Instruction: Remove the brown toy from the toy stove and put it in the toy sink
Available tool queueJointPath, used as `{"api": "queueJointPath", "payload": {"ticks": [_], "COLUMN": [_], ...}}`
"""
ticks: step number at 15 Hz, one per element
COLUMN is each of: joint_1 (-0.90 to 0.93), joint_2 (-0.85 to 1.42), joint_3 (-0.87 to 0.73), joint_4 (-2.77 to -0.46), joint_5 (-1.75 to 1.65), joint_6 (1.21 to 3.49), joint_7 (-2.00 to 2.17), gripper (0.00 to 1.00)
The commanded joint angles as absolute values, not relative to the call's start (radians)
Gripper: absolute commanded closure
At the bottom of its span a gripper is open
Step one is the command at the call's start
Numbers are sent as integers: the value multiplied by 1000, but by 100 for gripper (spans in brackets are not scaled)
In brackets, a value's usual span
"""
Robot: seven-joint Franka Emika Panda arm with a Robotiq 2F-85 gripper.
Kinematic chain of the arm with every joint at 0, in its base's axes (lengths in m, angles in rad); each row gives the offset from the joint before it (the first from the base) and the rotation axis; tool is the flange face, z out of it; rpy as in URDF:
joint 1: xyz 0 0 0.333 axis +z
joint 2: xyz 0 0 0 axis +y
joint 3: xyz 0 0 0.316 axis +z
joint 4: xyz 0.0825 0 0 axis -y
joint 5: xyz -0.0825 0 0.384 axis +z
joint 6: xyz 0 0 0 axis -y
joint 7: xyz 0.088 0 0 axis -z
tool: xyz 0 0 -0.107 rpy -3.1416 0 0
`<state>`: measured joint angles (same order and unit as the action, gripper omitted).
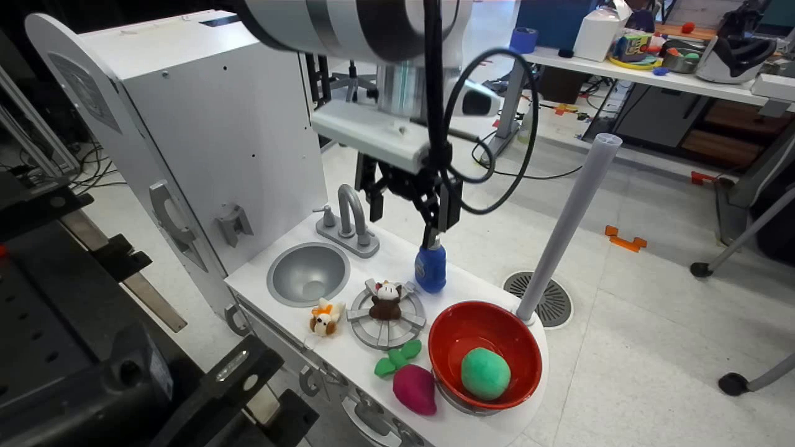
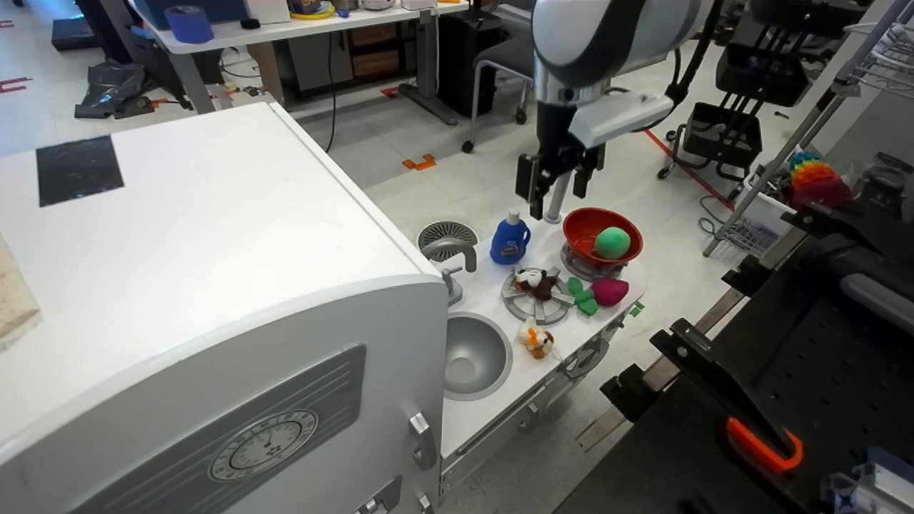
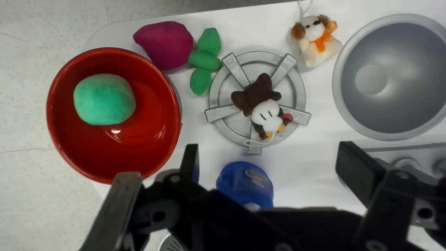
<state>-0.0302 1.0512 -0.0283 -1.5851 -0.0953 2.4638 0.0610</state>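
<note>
The brown toy, a small plush with a white face, lies on the grey ring-shaped burner of the toy stove [image 3: 223,112]. The brown toy shows in the wrist view [image 3: 258,96] and in both exterior views [image 1: 386,307] [image 2: 545,288]. The toy sink, a round grey basin, is to the right in the wrist view [image 3: 400,104]; it also shows in both exterior views [image 1: 309,267] [image 2: 478,360]. My gripper is open, with nothing between its fingers [image 3: 267,153]. It [image 1: 404,225] [image 2: 558,198] hangs above the back of the counter, near the blue bottle, apart from the toy.
A blue bottle [image 3: 244,183] stands behind the burner. A red bowl [image 3: 146,139] holds a green ball [image 3: 104,99]. A magenta and green plush [image 3: 167,45] lies beside it. A white puppy toy [image 3: 317,42] lies between burner and sink. A faucet [image 1: 351,214] and a pole [image 1: 568,226] stand up.
</note>
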Motion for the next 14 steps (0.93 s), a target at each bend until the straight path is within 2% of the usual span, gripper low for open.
{"api": "queueJointPath", "payload": {"ticks": [1, 8, 9, 10, 11, 14], "joint_1": [8, 66, 77, 80, 84, 88], "joint_2": [1284, 1603, 1512, 1529, 1527, 1509], "joint_3": [-64, -68, -78, -85, -93, -111], "joint_4": [-1344, -1000, -1127, -1105, -1105, -1118], "joint_5": [-95, -94, -92, -93, -95, -99], "joint_6": [2436, 2385, 2415, 2409, 2406, 2401], "joint_7": [75, 102, 115, 127, 137, 162], "gripper": [0, 0, 0, 9, 26, 51]}}
